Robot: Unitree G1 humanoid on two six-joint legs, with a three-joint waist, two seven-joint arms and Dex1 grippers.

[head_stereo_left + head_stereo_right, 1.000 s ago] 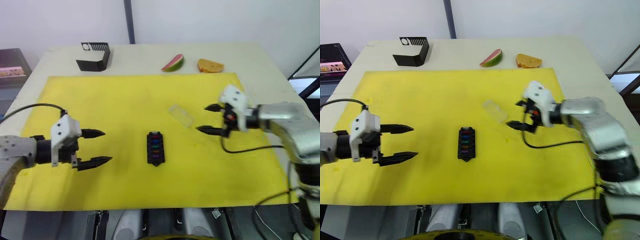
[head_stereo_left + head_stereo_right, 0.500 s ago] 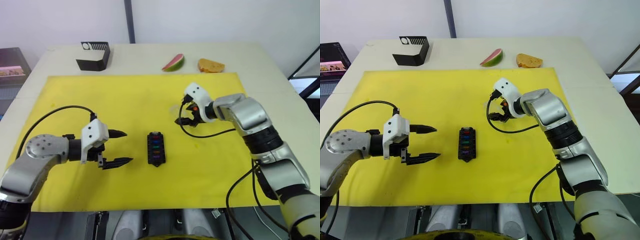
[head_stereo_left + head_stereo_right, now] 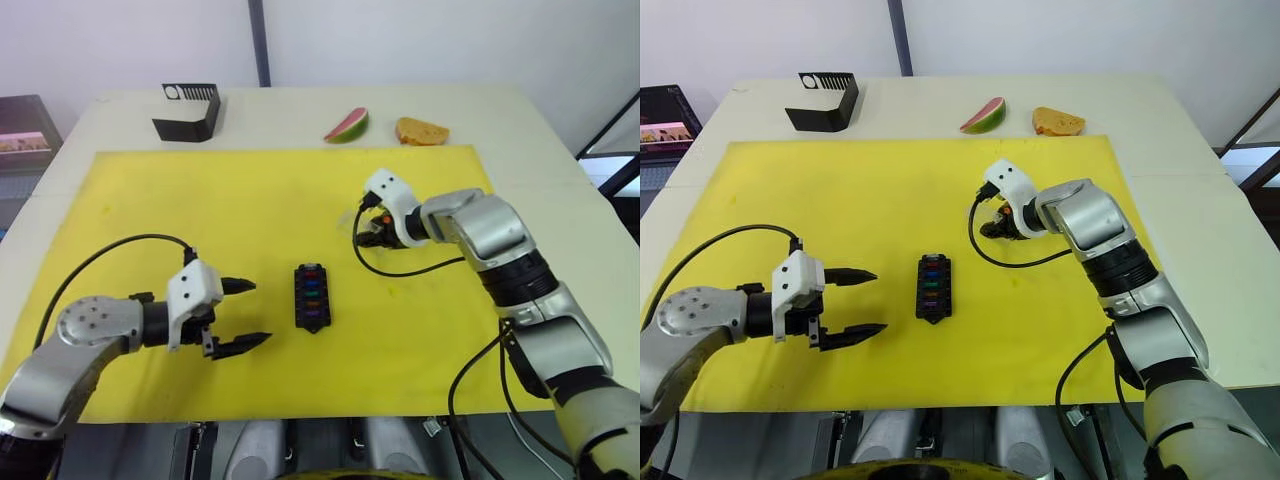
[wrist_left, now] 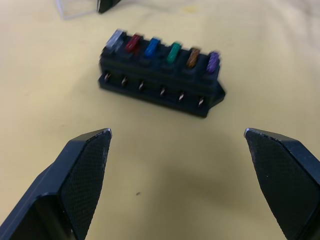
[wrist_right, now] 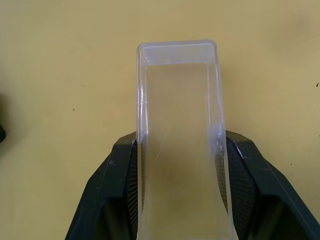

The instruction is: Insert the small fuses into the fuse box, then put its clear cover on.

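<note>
While my right gripper (image 5: pixel 178 165) has its jaws clenched on the clear cover (image 5: pixel 178 135), pressing against its two long sides, the fuse box (image 3: pixel 932 288) sits on the yellow mat (image 3: pixel 890 190) with all six small fuses (image 4: pixel 165 50) already seated in a row along its top: pale grey, red, blue, teal, orange and purple. So I judge the first half of the job finished. What remains is the lid: the cover is in my grasp but lies beyond the fuse box, toward the far edge of the mat and off to my right, well apart from the block, not yet over it. My left gripper (image 3: pixel 243 315) waits just to the left of the fuse box with its jaws released, spread wide and holding nothing, aimed at the box's side. I still have to carry the cover across, line it up with the block and press it down. A black bracket (image 3: pixel 187 112), a watermelon slice (image 3: pixel 346 126) and a piece of bread (image 3: pixel 420 131) lie on the surface far behind the fuse box, untouched.
</note>
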